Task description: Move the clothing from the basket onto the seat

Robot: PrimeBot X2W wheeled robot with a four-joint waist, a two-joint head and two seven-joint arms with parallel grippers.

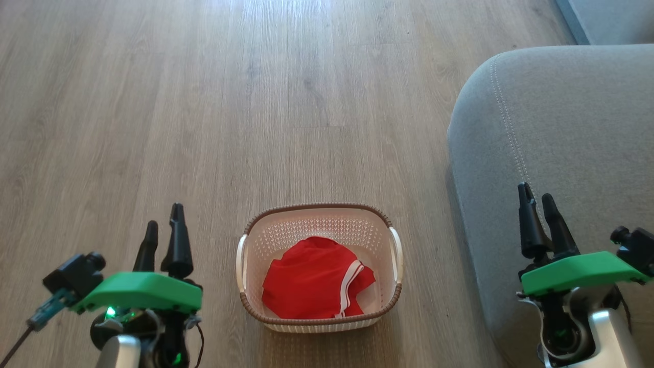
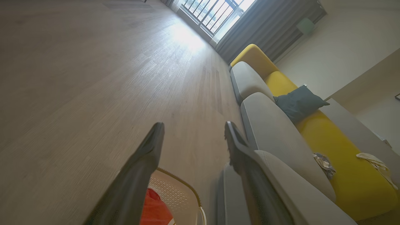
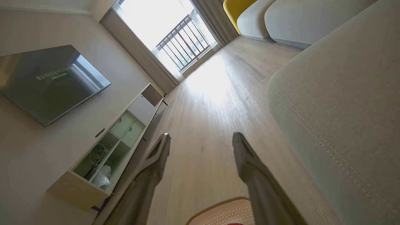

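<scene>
The red clothing [image 1: 314,278] lies heaped in the basket [image 1: 317,208] at the bottom centre of the head view, spread mostly crosswise. It sits right of and below the left gripper [image 1: 164,214], which looks the nearer. The right gripper [image 1: 535,190] hangs over the seat [image 1: 562,128]. Both pairs of fingers stand parted, holding nothing.

The left gripper [image 1: 164,219] and right gripper [image 1: 535,193] each have 2 long, tapering black fingers [image 1: 177,240] above a bright green cover [image 1: 138,292], with a black camera block [image 1: 76,273] beside it. The forearms [image 1: 608,332] are silvery white with green lights [image 1: 110,311]; a thin black cable [image 1: 13,350] leaves the left block.
</scene>
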